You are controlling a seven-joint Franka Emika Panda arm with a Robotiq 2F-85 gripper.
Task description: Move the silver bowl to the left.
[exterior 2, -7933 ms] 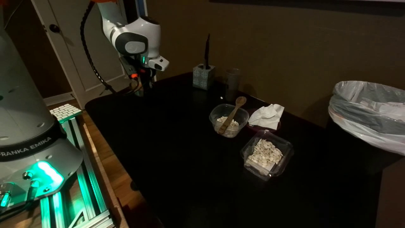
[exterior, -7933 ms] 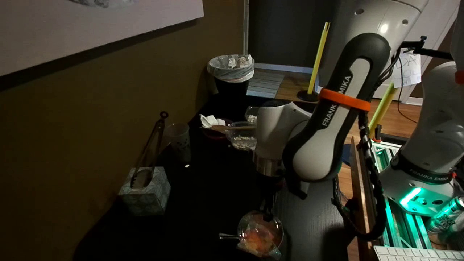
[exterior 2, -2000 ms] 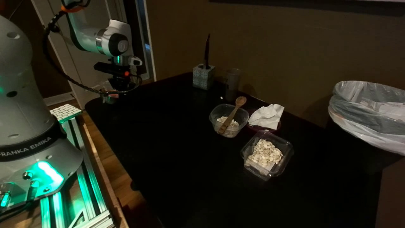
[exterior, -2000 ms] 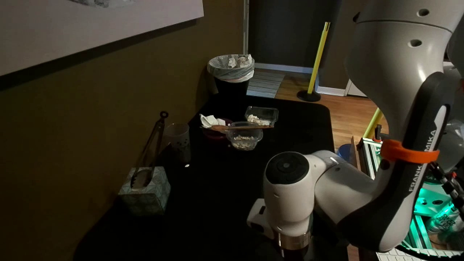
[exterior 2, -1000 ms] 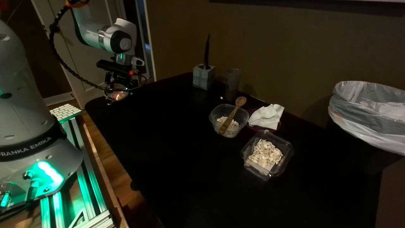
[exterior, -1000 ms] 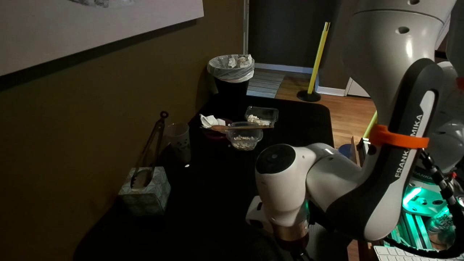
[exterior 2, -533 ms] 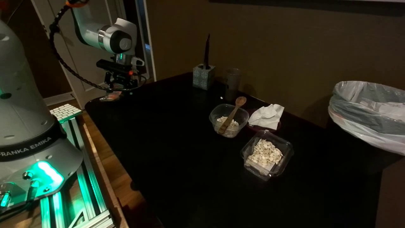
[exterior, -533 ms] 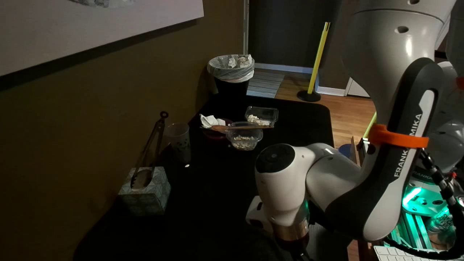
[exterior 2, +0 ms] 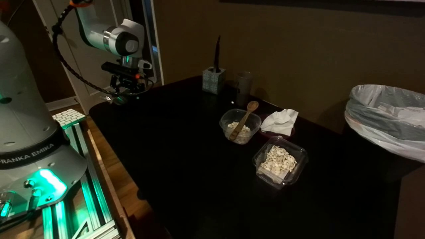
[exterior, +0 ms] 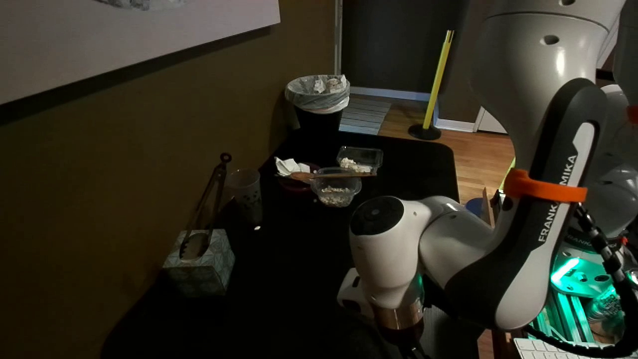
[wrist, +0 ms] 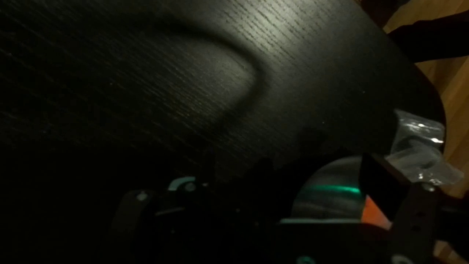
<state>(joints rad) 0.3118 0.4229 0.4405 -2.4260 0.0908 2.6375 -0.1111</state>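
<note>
Low at the rounded end of the dark table, the silver bowl [exterior 2: 120,100] sits right under my gripper [exterior 2: 124,89]. It seems tilted, its dark outer side with a green glint turned to the camera in that exterior view. In the wrist view the bowl [wrist: 326,198] shows a smooth metal curve and a patch of its orange inside. One dark finger [wrist: 384,183] overlaps the bowl's edge; the opposite one is lost in shadow far to the left. The jaws stand wide apart and grip nothing that I can see. See-through plastic [wrist: 421,150] sticks out beside the bowl.
The table's rounded edge [wrist: 438,99] runs close to the bowl. Farther along stand a tissue box [exterior 2: 213,80] with tongs in it, a tall cup [exterior 2: 244,88], a tub [exterior 2: 240,127] with a wooden spoon, a seed tray [exterior 2: 280,162] and a napkin [exterior 2: 280,122].
Since several seconds ago, my arm and the bowl have moved toward the table's rounded end. Within the last second the arm hardly moves; the bowl tips, its orange inside turning away from the camera.
</note>
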